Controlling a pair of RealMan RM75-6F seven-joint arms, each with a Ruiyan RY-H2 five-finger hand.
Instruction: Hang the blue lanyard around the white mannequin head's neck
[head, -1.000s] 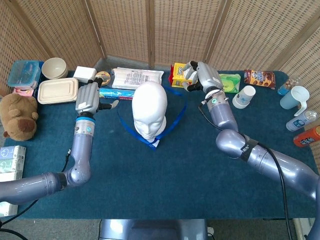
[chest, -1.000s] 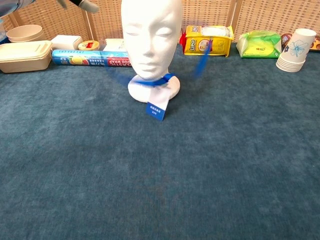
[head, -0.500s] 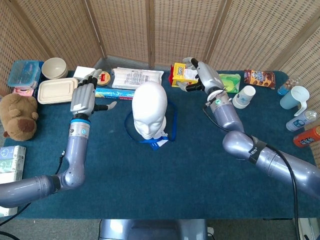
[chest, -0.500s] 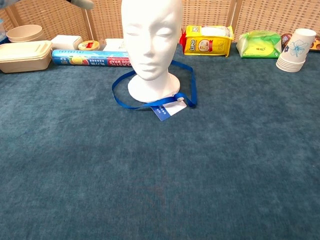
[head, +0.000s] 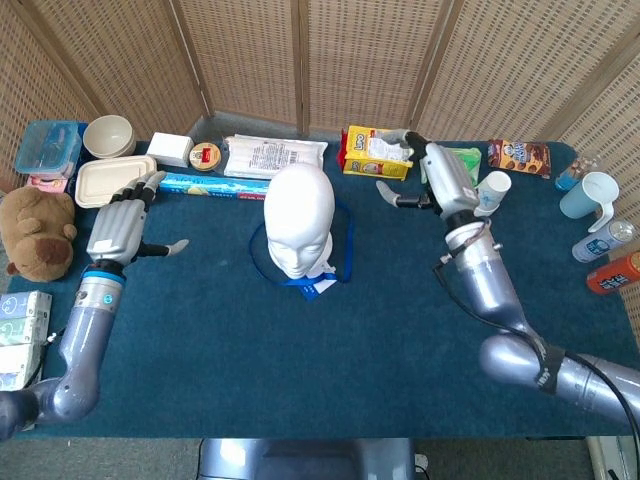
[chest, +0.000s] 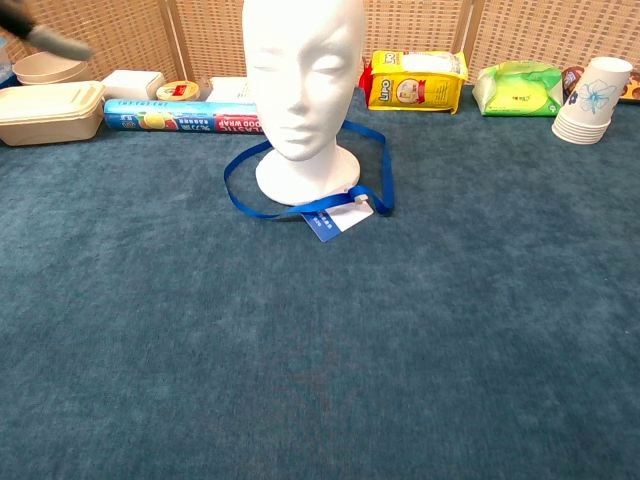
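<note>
- The lanyard (chest: 304, 207) is lying in a loose loop around the base of the head (chest: 303, 80), draped on the worktop (chest: 320, 350) and encircling the neck; its near part is resting just in front of the base.
- The card (chest: 335, 221) on the lanyard is lying flat at the near right of the base, touching the cloth.
- Both hands are hanging released, fingers apart and holding nothing: the left hand (head: 122, 226) is hovering well left of the head, the right hand (head: 440, 180) well to its right, near the yellow packet (head: 372, 151).
- By the look of it, the strap is behaving as thin, light, limp ribbon; parts of the loop are standing on edge, so it is keeping a little spring but no real stiffness.
- Judging from that, it is probably slipping easily over the smooth head and is not fragile.
- The head seems light and could tip if the strap is tugged sideways.
- If adjusting is needed, the raised right-hand bend of the loop is looking like the easiest place to pinch; the flat card is harder to lift off the cloth.
</note>
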